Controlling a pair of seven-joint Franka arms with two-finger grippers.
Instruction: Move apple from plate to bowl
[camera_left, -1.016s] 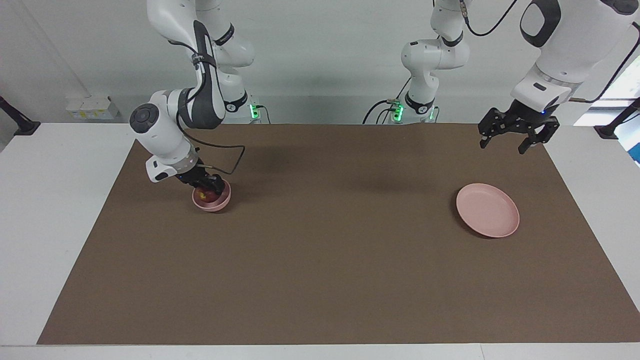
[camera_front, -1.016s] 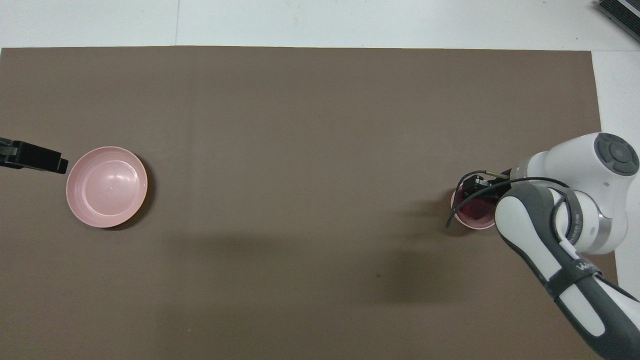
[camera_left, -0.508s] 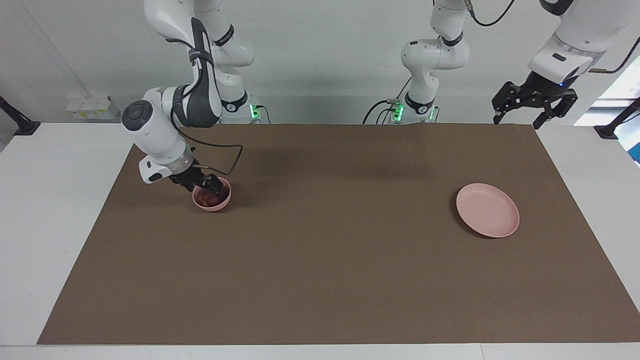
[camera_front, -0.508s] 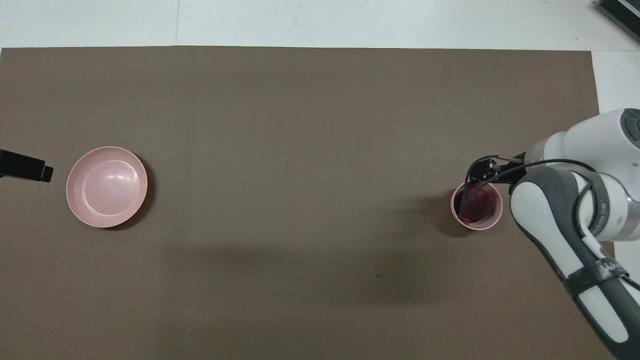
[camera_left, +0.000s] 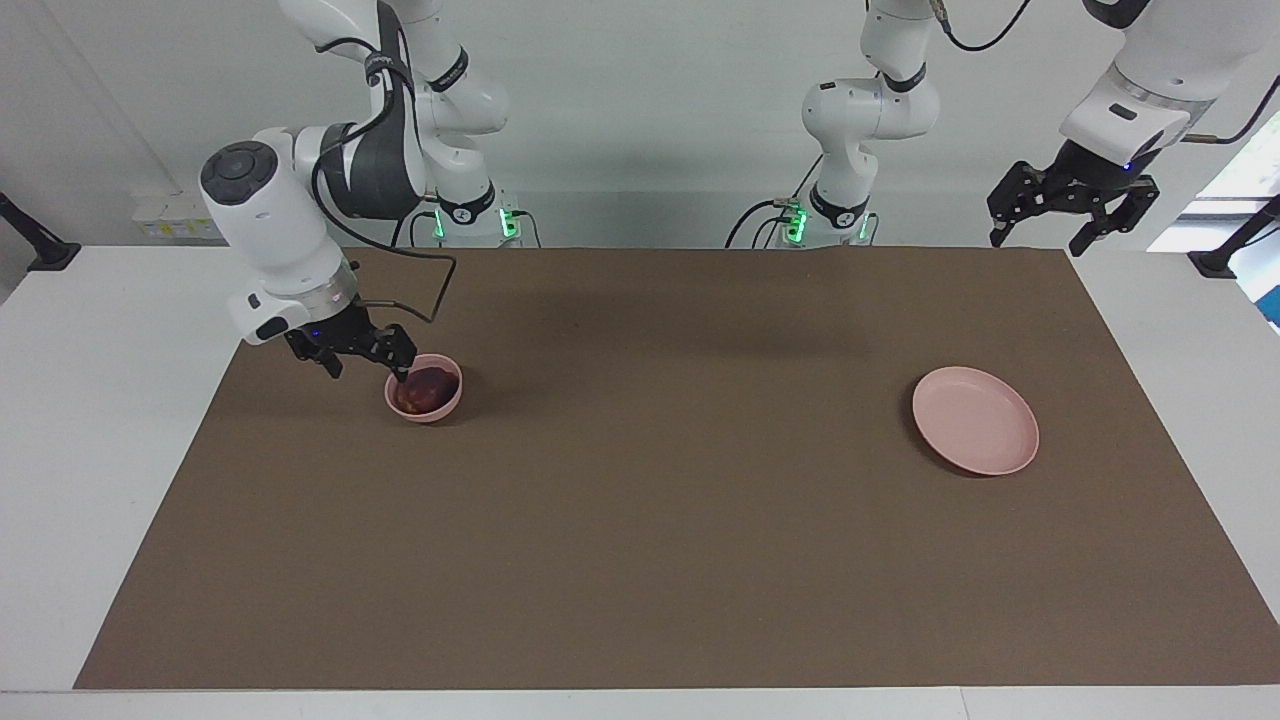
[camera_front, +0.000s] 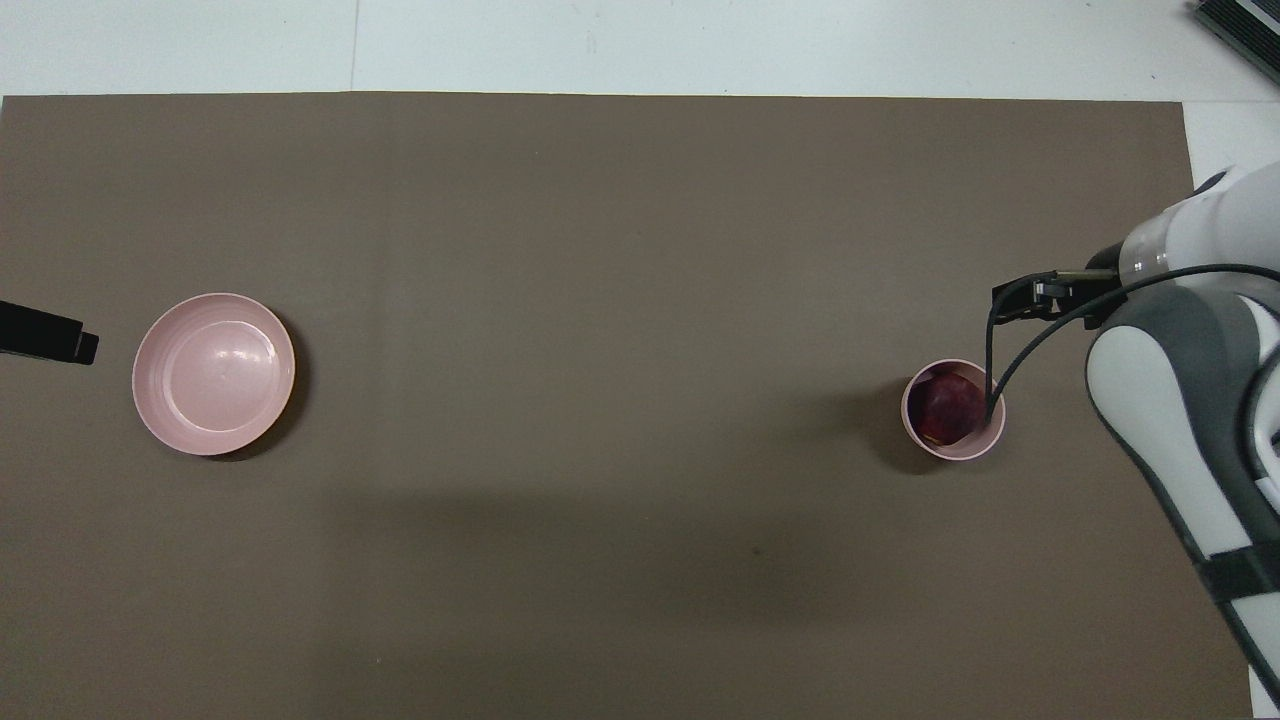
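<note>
I see right gripper (camera_left: 366, 366) fingers spread, holding nothing, raised just beside bowl (camera_left: 424, 400), maybe overlapping its rim. Apple (camera_left: 425, 386) sits in bowl. Plate (camera_left: 975, 420) bare at left arm's end. Left gripper (camera_left: 1035, 240) parted, waiting high.

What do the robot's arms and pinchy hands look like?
Both arms are chunky, rounded and white, with dark grey patches and round grey joint caps. Each ends in a black two-finger claw: the right gripper, the left gripper. Thin black cables loop along them. Green lights glow at their bases.
</note>
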